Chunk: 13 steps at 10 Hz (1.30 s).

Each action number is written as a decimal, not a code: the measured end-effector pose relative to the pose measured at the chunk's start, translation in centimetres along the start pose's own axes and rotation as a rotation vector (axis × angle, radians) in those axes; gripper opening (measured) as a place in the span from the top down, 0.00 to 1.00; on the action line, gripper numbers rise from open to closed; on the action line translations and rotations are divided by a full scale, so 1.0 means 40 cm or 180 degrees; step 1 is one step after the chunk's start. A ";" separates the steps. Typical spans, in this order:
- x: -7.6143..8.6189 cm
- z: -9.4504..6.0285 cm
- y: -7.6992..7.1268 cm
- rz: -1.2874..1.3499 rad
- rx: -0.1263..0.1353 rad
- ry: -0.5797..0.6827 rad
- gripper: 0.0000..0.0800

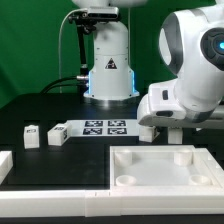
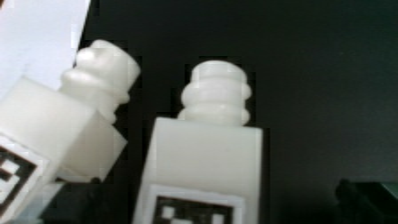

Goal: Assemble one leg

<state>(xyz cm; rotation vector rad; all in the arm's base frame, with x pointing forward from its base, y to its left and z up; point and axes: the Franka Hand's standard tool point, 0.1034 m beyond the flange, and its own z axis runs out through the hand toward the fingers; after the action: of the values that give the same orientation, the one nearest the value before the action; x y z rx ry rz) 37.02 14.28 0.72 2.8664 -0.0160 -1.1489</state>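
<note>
Leg lies just beside a second leg on the dark counter. End effector stands at three o'clock of the marker board; fingers are spread open.

Exterior view facing arm across table, wrist view near 2 legs

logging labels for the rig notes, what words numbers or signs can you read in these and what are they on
No words, brands or numbers can be read in either view.
Warning triangle on the arm's base: the symbol inside is too small to read.
Marker board: square black-and-white tags, patterns only.
Upright leg and tilted leg: one tag each, cut off by the frame, patterns only.
</note>
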 end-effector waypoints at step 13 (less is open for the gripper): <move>-0.030 -0.035 0.014 0.0063 -0.0017 -0.0067 0.64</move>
<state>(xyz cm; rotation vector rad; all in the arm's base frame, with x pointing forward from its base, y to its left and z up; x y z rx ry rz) 37.13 13.83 2.60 2.8428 -0.0422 -1.1736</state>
